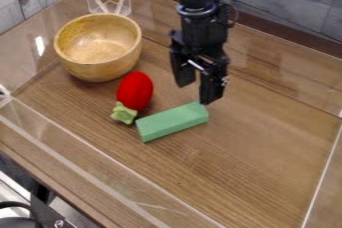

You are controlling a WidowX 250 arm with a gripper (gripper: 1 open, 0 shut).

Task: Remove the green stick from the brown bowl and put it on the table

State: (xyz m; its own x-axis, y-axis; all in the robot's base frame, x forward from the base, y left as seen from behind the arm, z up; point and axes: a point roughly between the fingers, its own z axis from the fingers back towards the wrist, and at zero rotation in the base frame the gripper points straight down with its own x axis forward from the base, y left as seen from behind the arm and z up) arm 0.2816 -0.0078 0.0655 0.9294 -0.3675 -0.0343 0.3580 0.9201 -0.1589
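Note:
The green stick, a flat mint-green block, lies flat on the table just right of the red strawberry toy. My gripper hangs above its right end, pointing down, with its black fingers spread apart and nothing between them. The brown bowl stands at the back left, upright, with its pale inside empty.
A red strawberry toy with a small green stem piece lies between the bowl and the stick. Low clear acrylic walls run round the table's edge. Pale sticks lean behind the bowl.

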